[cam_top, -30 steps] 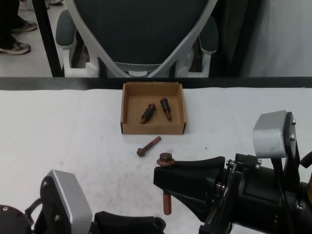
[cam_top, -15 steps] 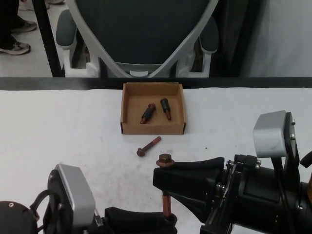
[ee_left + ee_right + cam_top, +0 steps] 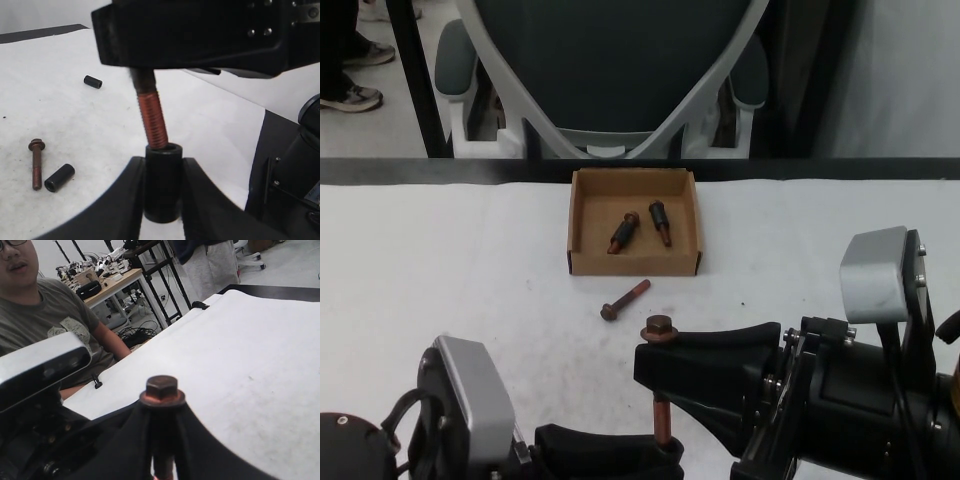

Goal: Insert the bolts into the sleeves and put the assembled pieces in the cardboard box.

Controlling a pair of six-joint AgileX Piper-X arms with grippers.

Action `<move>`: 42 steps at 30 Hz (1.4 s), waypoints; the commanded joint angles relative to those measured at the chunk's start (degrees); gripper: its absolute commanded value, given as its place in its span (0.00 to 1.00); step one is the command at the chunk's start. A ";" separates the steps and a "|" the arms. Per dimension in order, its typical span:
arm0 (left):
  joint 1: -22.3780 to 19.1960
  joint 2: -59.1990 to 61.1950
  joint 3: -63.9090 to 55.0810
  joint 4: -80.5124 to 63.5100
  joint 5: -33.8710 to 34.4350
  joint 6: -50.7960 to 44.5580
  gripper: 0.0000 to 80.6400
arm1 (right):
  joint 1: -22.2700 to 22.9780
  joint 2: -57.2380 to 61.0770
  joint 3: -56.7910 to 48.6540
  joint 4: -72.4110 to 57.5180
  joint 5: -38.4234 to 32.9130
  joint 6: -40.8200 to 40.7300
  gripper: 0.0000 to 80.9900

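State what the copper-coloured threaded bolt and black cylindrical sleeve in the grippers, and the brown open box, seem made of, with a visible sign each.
Copper-coloured threaded bolt: probably plated steel; reddish metallic sheen, sharp threads.
Black cylindrical sleeve: smooth matte black, plastic or coated metal; the look leaves it open.
Brown open box: cardboard; dull tan, thin walls.

You can pass over the table (image 3: 440, 260) either side of the cardboard box (image 3: 635, 263); a loose bolt (image 3: 625, 299) lies just before it.
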 commanded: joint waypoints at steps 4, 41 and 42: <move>-0.23 -0.08 -0.01 -1.48 -2.69 1.12 0.01 | 0.10 0.00 -0.76 -0.83 -0.90 0.02 0.00; -0.23 -0.08 -0.11 -9.26 -3.42 -1.41 0.01 | 0.10 0.00 -0.76 1.74 -1.27 -2.28 0.00; -0.23 -0.08 -0.11 -9.26 -3.45 -0.36 0.01 | 0.10 0.00 -0.76 1.94 -1.27 -2.70 0.00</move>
